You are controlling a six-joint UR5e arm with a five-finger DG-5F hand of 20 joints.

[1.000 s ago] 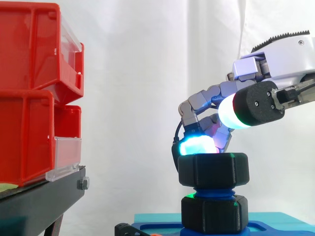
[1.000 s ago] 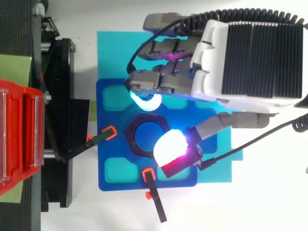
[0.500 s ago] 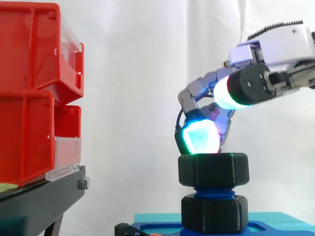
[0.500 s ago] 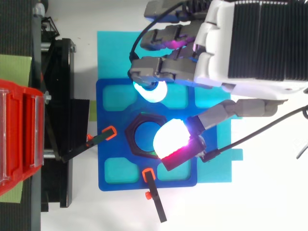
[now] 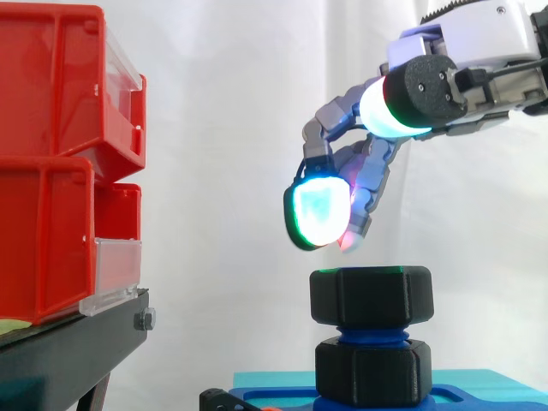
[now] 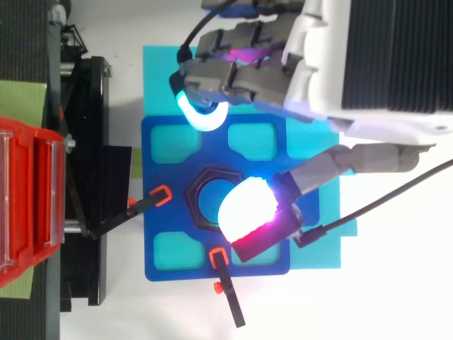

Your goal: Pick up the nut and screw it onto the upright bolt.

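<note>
A: Hand (image 5: 479,38), what's it doing?

B: Hanging above the nut (image 5: 371,296), clear air between them, no contact. Fingers bent loosely downward, thumb held apart from them, nothing in the gap. So it's spread and empty.

A: Pads?

B: Side view: lowest fingertip pad (image 5: 318,214) glows green-cyan, sits up and a bit left of the nut's top. Thumb pad (image 5: 384,107) is white and higher, nearer the palm. Top view: thumb pad (image 6: 244,209) overlaps the nut's right edge, white w/ magenta below. A cyan finger pad (image 6: 202,117) is out past the nut, over the blue plate's (image 6: 152,163) far recesses.

A: And the nut itself?

B: Black, hex, level, on top of the upright bolt (image 5: 370,332). A short stretch of blue thread shows beneath it, then a second black hex piece (image 5: 372,370) at the plate.

A: Anything else nearby?

B: Plate lies on a cyan mat (image 6: 159,78). Two orange-tipped clamps (image 6: 159,196) at the plate's edges. Red bins (image 5: 60,171) on a black stand (image 5: 68,351) to the left, well apart.
</note>
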